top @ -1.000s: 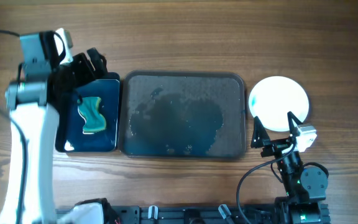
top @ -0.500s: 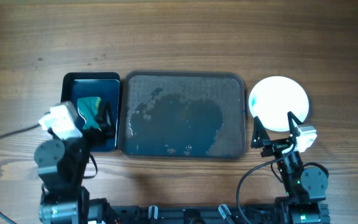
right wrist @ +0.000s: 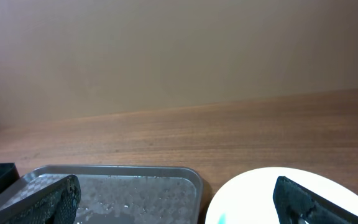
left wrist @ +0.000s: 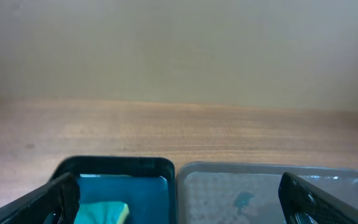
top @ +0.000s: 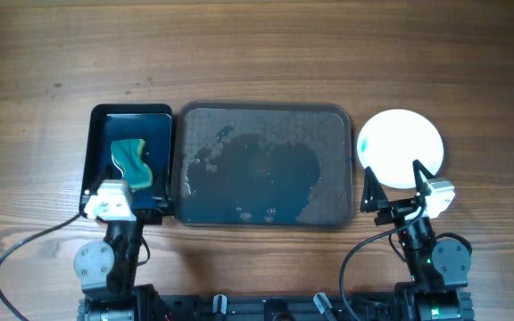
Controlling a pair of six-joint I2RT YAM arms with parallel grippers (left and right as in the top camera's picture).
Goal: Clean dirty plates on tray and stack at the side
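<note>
The far strip of the counter (top: 257,53) is open wood from side to side. Across the middle, blue bin (top: 132,111), tray (top: 266,109) and white plate (top: 402,143) form a row with only narrow gaps. The left pincer (top: 123,205) crowds the bin's near rim, and the right pincer (top: 395,185) crowds the plate's near edge.

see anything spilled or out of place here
Only the grey rectangular tray stands out: a dark wet patch with droplets spreads over its floor. The white round plate and the green sponge in its blue tub lie tidily.

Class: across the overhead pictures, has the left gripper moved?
Yes. The left gripper has drawn back from the blue bin's far end to its near edge, towards the robot base.
</note>
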